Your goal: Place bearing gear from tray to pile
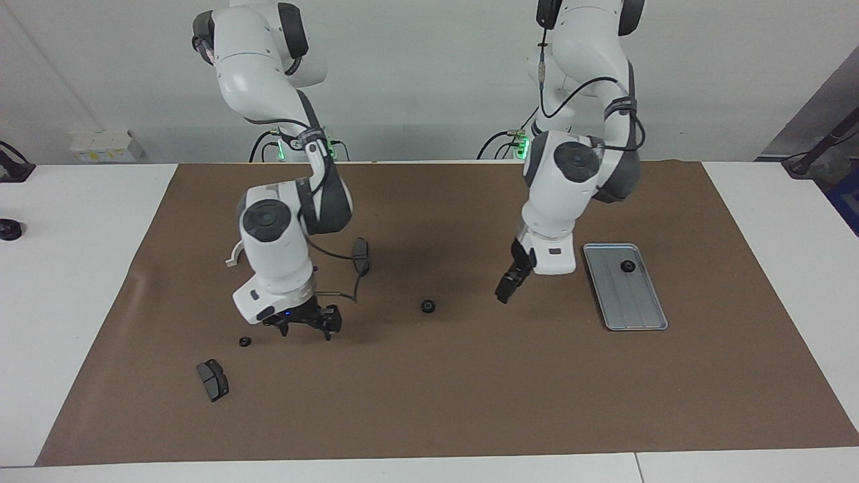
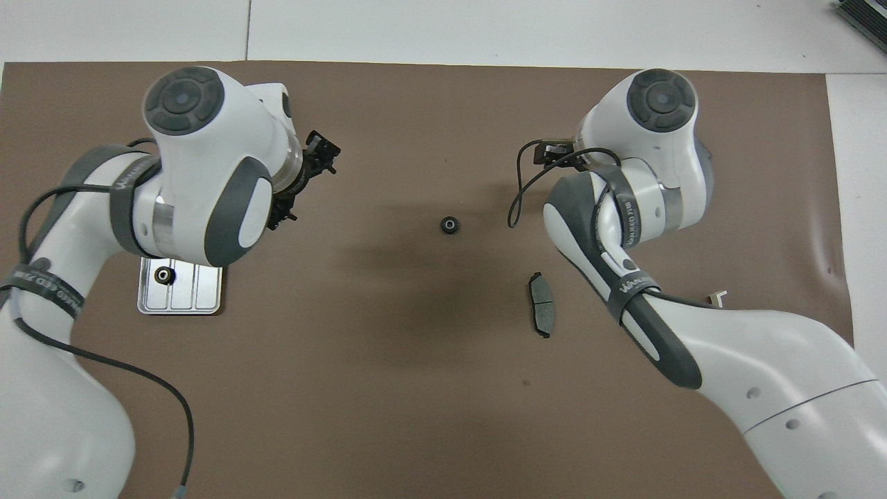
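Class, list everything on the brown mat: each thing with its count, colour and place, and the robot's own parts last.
mat: one, brown, covering the table
tray: one, silver-grey, toward the left arm's end
gears: three, black; in the tray, mid-mat, beside the right hand
pads: two, dark grey; mid-mat, toward the right arm's end
curved piece: one, white, mostly hidden by the right arm
left hand: open, over the mat beside the tray
right hand: open, low over the mat

two dark brake pads (image 1: 213,380) (image 1: 361,255) lie well apart on the brown mat (image 1: 470,402).
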`<state>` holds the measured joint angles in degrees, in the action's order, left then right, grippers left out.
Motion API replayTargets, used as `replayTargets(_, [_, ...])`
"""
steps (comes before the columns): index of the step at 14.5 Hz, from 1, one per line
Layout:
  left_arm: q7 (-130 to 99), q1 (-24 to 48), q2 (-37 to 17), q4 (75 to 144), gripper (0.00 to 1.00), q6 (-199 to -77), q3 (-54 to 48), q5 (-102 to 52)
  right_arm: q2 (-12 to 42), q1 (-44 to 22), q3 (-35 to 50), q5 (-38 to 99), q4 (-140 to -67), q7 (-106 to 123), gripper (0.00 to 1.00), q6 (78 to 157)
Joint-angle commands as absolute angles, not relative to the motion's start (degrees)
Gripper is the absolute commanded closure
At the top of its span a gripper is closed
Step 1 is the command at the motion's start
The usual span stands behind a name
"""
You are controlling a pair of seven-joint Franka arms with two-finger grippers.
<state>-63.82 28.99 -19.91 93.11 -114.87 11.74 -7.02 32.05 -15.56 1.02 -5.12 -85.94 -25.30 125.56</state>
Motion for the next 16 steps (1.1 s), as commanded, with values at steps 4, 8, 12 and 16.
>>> replayTargets(4, [-48.4, 16.5, -15.6, 102.5, 0.00, -112.5, 11.4, -3.1, 34.4, -24.9, 1.0, -5.2, -87.3, -32.9, 0.05, 130.9])
replayTargets(8, [-34.7, 8.5, -12.8, 111.5, 0.00, -119.8, 11.3, -3.1, 35.4, -27.6, 1.0, -5.2, -88.9, -34.9, 0.10, 133.6])
replayTargets(12, [-33.7, 6.8, -10.3, 123.4, 0.00, -136.6, 11.4, -3.1, 35.4, -29.5, 1.0, -5.3, -90.2, -35.0, 0.18, 135.1])
replayTargets(16, [-38.9, 6.9, -9.2, 126.2, 0.00, -136.8, 11.5, -3.0, 34.8, -30.7, 1.0, -5.2, -92.0, -35.1, 0.27, 135.1])
